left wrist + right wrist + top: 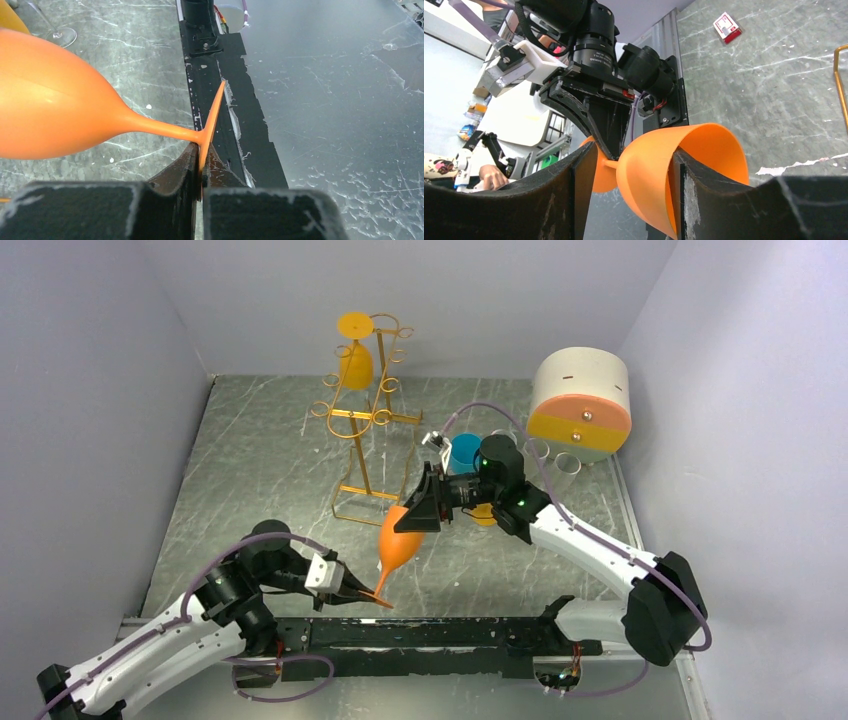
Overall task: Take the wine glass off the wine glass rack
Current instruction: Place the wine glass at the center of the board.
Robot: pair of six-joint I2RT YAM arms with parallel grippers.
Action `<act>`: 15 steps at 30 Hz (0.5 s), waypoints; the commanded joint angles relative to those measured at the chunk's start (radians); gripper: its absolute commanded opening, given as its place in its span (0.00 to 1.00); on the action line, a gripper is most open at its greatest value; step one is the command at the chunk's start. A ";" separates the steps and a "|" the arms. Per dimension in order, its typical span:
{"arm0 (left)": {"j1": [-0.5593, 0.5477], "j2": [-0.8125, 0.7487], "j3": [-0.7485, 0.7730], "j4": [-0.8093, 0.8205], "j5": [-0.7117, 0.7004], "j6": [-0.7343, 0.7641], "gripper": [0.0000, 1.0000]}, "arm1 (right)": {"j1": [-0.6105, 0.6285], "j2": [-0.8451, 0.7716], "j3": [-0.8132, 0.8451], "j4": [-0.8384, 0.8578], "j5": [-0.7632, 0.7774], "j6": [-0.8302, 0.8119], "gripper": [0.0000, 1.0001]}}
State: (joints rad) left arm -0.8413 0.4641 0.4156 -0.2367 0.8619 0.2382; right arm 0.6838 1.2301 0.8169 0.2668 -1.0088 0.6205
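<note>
The orange plastic wine glass point(398, 540) hung by the table's near edge, clear of the gold wire rack point(360, 440) — foot nearest, rim pointing away. The left gripper point(372, 594) pinched its foot; the right gripper point(412, 522) stood half-open astride the bowl, seemingly loose.

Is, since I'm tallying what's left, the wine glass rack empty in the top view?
No, one yellow-orange glass hangs upside down near the top of the wine glass rack.
</note>
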 commanded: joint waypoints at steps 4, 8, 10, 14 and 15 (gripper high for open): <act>0.010 -0.010 0.001 0.008 -0.063 0.009 0.07 | 0.012 -0.025 -0.002 -0.028 -0.061 -0.034 0.53; 0.010 -0.014 -0.001 0.009 -0.082 0.006 0.07 | 0.012 -0.042 -0.002 -0.063 -0.057 -0.064 0.39; 0.011 -0.010 0.001 0.008 -0.082 0.007 0.07 | 0.012 -0.053 0.005 -0.114 -0.046 -0.102 0.35; 0.013 -0.010 0.001 0.007 -0.085 0.009 0.07 | 0.010 -0.074 0.001 -0.136 -0.036 -0.115 0.26; 0.014 -0.010 0.001 0.007 -0.086 0.008 0.07 | 0.008 -0.076 0.002 -0.135 -0.035 -0.114 0.24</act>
State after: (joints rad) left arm -0.8413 0.4507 0.4156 -0.2451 0.8597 0.2440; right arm 0.6785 1.1919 0.8169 0.1757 -0.9909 0.5335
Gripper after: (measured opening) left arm 0.074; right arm 0.290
